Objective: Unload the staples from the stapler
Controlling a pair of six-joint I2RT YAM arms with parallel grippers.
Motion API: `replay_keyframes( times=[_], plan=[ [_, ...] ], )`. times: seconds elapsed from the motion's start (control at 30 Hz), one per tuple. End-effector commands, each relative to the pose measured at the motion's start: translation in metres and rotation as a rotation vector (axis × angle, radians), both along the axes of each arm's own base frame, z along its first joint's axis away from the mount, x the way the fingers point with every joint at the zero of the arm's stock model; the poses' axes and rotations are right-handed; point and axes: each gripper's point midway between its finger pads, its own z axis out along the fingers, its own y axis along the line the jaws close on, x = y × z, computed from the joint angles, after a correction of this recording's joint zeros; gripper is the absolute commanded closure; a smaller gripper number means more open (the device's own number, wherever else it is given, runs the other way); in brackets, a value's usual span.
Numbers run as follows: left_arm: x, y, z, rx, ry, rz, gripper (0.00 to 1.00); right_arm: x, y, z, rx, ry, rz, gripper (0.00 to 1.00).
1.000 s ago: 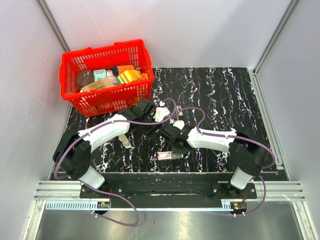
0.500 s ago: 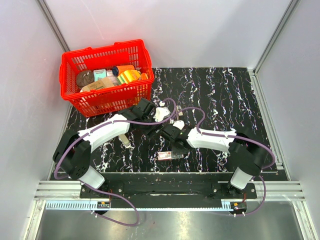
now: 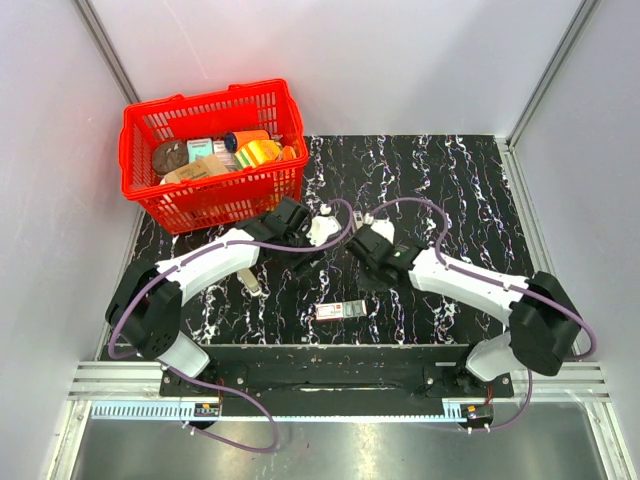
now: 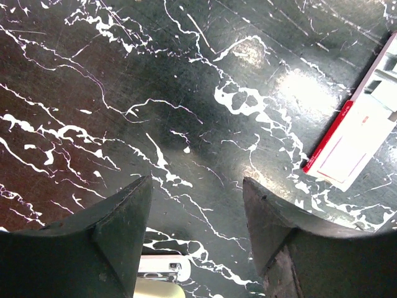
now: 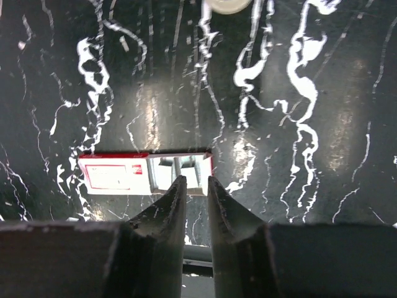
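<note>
Left end effector (image 4: 197, 183) hangs over the desk (image 3: 450, 190) with its fingers (image 4: 118, 230) spread wide and only bare marble between them. Right end effector (image 5: 196, 180) is almost closed: a narrow slit shows between its fingers (image 5: 162, 214), and nothing can be seen in it.

The stapler (image 3: 252, 283) lies on the desk under the left forearm, apart from both end effectors. In the left wrist view only its end shows, beige with a silvery metal part, at the bottom edge close to the base of the left finger.

A flat white box (image 3: 340, 310) with a red side lies on the desk near the front edge, between the two arms and to the right of the stapler. In the right wrist view the fingertips point at its near long side, at the open, tray-like half; I cannot tell whether they touch it. The left wrist view shows the same box at its right edge, well clear of the fingers.

A red basket (image 3: 200, 98) full of goods stands at the far left corner of the desk.
</note>
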Motion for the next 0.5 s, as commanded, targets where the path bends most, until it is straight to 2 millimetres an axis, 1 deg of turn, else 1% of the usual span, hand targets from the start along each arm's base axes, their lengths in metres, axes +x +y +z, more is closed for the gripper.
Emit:
replay_keyframes(
  times=[0.0, 0.03, 0.13, 0.17, 0.2, 0.3, 0.4, 0.47],
  plan=[
    [-0.003, 0.002, -0.009, 0.016, -0.006, -0.067, 0.36, 0.003, -0.016, -0.014, 0.064, 0.052, -0.041, 0.76],
    [-0.006, 0.004, -0.013, 0.024, 0.002, -0.082, 0.36, 0.000, -0.019, -0.022, 0.082, 0.080, -0.046, 0.77],
    [-0.011, 0.008, -0.022, 0.044, 0.007, -0.115, 0.37, -0.002, -0.017, -0.032, 0.179, 0.129, -0.064, 0.80],
    [-0.012, 0.008, -0.025, 0.051, 0.005, -0.124, 0.37, 0.001, -0.017, -0.032, 0.214, 0.127, -0.074, 0.81],
    [-0.013, 0.009, -0.029, 0.062, 0.005, -0.133, 0.37, -0.003, -0.013, -0.033, 0.256, 0.156, -0.071, 0.81],
    [-0.016, 0.008, -0.036, 0.081, -0.005, -0.155, 0.37, -0.006, -0.012, -0.037, 0.337, 0.194, -0.094, 0.79],
    [-0.018, 0.002, -0.042, 0.081, -0.009, -0.171, 0.37, -0.006, -0.010, -0.039, 0.436, 0.224, -0.135, 0.76],
    [-0.021, -0.003, -0.045, 0.079, -0.012, -0.186, 0.37, -0.008, -0.009, -0.046, 0.479, 0.256, -0.162, 0.76]
  ],
)
